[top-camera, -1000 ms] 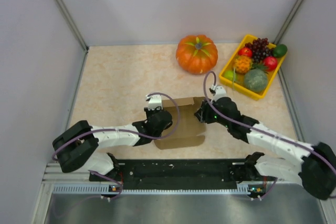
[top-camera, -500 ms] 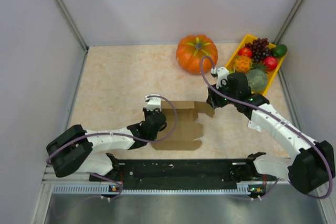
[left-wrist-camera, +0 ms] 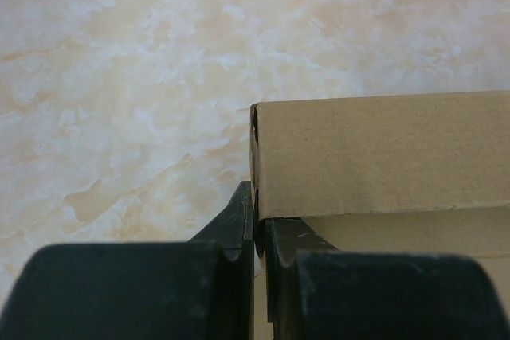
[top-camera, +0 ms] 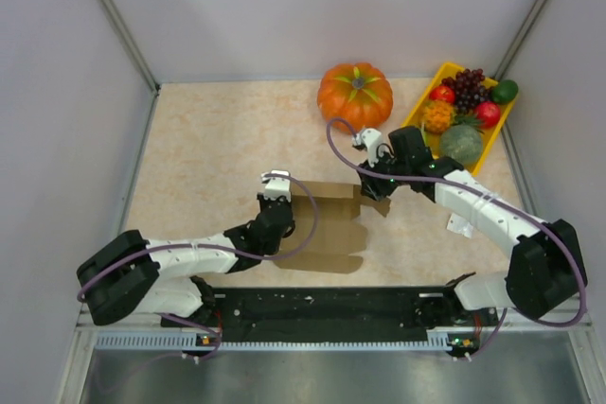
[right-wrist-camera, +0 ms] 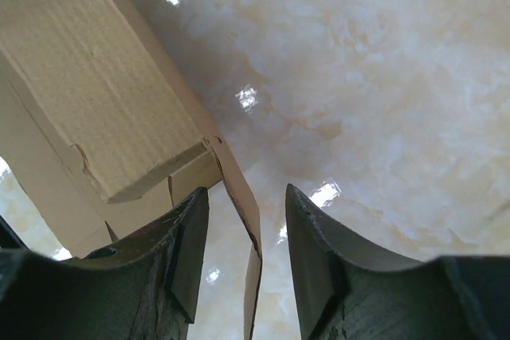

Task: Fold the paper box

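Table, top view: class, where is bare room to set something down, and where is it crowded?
Widest bare patch: far-left table, bordered by left wall, back wall, pumpkin and paper box. Smaller patch: between the box, right arm and near edge. Crowded: far-right corner, with pumpkin, yellow tray and right arm close together.

We see white shells and black joints on the left arm (top-camera: 189,254) and right arm (top-camera: 483,210), a purple cable (top-camera: 329,136) along each, and a matte black right claw (right-wrist-camera: 245,195).

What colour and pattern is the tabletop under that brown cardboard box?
The tabletop is cream with pale orange marbled veining, clearest in the left wrist view.
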Controlling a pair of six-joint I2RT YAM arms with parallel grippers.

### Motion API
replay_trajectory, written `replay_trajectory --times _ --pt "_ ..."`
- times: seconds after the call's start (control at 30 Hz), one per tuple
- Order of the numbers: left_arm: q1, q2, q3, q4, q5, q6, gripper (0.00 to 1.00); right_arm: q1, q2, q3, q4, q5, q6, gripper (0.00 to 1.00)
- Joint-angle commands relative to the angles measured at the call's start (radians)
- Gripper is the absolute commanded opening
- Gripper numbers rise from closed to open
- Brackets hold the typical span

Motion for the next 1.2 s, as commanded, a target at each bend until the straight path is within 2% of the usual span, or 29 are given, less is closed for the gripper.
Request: replay_trajectory --times 0.0,0.13,0.17,0.2,0.23,0.27,0.33,0.37,0.5,0.57,0.63,0.87,1.0,1.1,1.17 --pt "0.005 -0.025 -0.003 0.069 0.01 0.014 0.0 0.031 0.017 0.061 -0.012 0.038 -0.033 0.41" --pt "0.006 -0.021 0.0 0.063 -0.008 0.002 0.0 0.051 0.036 0.053 -0.019 0.064 0.001 0.29" --pt "0.006 -0.019 0.008 0.046 -0.023 -0.009 0.0 0.051 0.044 0.056 -0.021 0.075 0.021 0.19" --pt "0.006 -0.012 0.012 0.035 -0.031 -0.02 0.0 0.051 0.051 0.062 -0.019 0.08 0.082 0.13" --pt "0.006 -0.001 0.029 0.023 -0.04 -0.043 0.0 0.054 0.074 0.085 -0.019 0.109 0.166 0.0" --pt "0.006 0.007 0.035 0.009 -0.042 -0.055 0.0 0.056 0.079 0.091 -0.021 0.116 0.275 0.0" --pt "0.006 0.028 0.054 0.008 -0.028 -0.069 0.0 0.057 0.096 0.108 -0.019 0.159 0.383 0.0" --pt "0.006 0.037 0.058 0.008 -0.024 -0.074 0.0 0.059 0.102 0.114 -0.019 0.179 0.503 0.0" --pt "0.006 0.085 0.091 -0.006 -0.042 -0.11 0.0 0.077 0.102 0.112 -0.03 0.225 0.743 0.0" --pt "0.006 0.1 0.104 -0.014 -0.053 -0.121 0.0 0.08 0.099 0.093 -0.027 0.212 0.815 0.06" --pt "0.006 0.114 0.109 -0.012 -0.06 -0.13 0.0 0.086 0.093 0.066 -0.003 0.207 0.81 0.14" --pt "0.008 0.133 0.098 -0.006 -0.057 -0.127 0.0 0.086 -0.025 -0.022 0.074 0.155 0.548 0.22" --pt "0.008 0.131 0.094 -0.009 -0.051 -0.123 0.0 0.085 -0.064 -0.06 0.099 0.1 0.469 0.27" --pt "0.008 0.12 0.085 -0.006 -0.05 -0.118 0.0 0.085 -0.104 -0.099 0.14 0.032 0.434 0.39" --pt "0.008 0.11 0.077 -0.004 -0.051 -0.114 0.0 0.085 -0.134 -0.134 0.174 -0.023 0.408 0.42"
